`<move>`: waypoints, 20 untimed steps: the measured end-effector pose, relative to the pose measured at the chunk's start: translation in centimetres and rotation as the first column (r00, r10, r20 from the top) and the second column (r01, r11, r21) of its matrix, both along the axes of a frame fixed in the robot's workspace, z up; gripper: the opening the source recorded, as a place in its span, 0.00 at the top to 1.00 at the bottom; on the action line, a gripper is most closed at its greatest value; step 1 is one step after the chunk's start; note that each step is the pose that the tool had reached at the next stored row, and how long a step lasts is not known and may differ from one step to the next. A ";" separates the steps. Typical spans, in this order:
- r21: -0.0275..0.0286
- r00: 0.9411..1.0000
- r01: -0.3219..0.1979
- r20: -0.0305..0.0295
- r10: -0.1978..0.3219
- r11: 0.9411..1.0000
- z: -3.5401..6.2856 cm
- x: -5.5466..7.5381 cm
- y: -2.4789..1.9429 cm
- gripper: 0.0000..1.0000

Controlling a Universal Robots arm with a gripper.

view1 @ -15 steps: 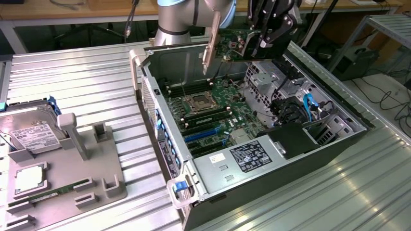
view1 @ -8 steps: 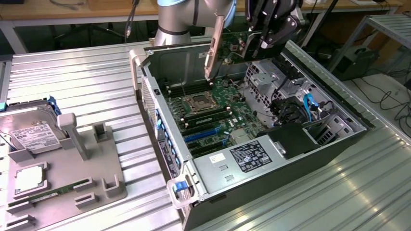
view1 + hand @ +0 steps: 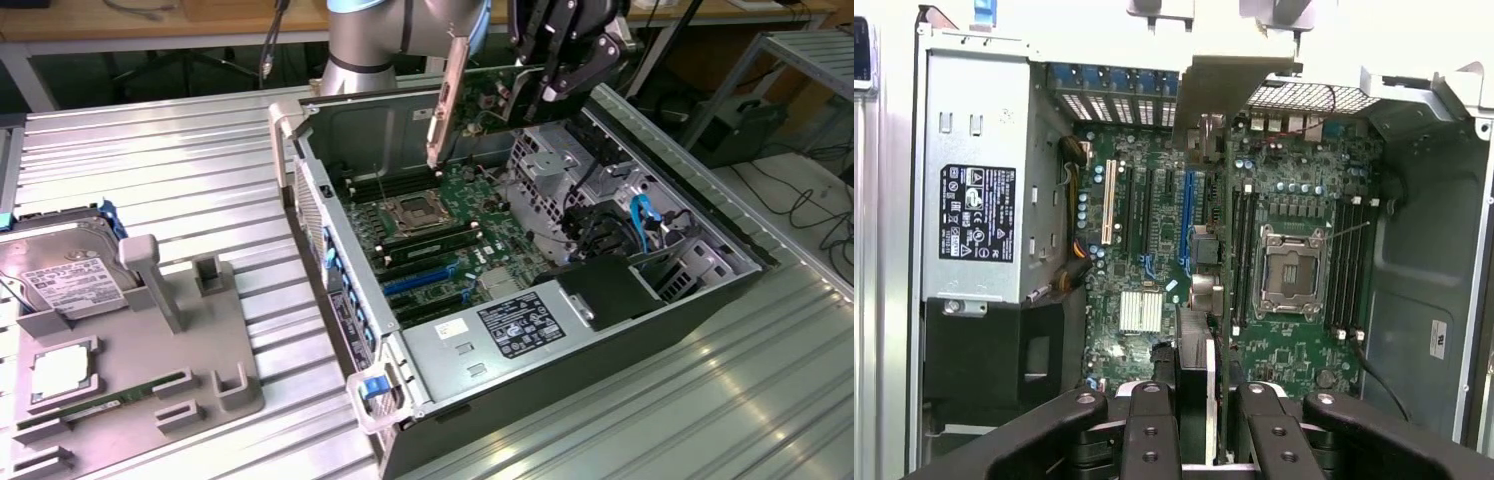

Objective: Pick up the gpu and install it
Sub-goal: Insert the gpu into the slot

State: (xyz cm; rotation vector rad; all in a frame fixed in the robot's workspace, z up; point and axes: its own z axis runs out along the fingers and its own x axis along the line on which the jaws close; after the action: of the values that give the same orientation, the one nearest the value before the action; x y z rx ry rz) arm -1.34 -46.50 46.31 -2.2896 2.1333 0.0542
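Clenching the gpu (image 3: 489,100), the gripper (image 3: 1204,396) hangs over the motherboard (image 3: 1286,352) (exterior view reveals the bracket (image 3: 447,95)).

Exterior view looks obliquely down on the computer case (image 3: 574,390); wrist view peers closely inside, both showing the motherboard (image 3: 1294,355).

Bright, even light fills the open computer case (image 3: 534,405) in the exterior view, and the ribbed metal table (image 3: 747,400) glares pale on the exterior view's left. In the wrist view the table beyond the case washes out to white, while the gpu (image 3: 1194,360) and the gripper (image 3: 1204,425) clamping it sit in shadow
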 end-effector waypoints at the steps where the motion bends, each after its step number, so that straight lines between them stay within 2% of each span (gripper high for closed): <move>1: 0.000 1.000 0.000 0.000 0.000 1.000 -0.01 0.0 0.00 0.72; 5: -0.002 1.000 0.000 0.003 0.000 1.000 -0.07 0.0 0.00 0.72; 8: -0.005 1.000 0.000 0.015 0.000 1.000 -0.20 0.0 0.00 0.72; 11: -0.005 1.000 0.004 0.023 -0.004 1.000 -0.46 0.0 0.00 0.72; 20: -0.005 1.000 0.009 0.027 -0.009 1.000 -0.83 -0.1 0.00 0.72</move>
State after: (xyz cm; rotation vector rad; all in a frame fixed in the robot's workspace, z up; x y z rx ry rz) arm -1.42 -46.51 45.48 -2.2695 2.1332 0.0173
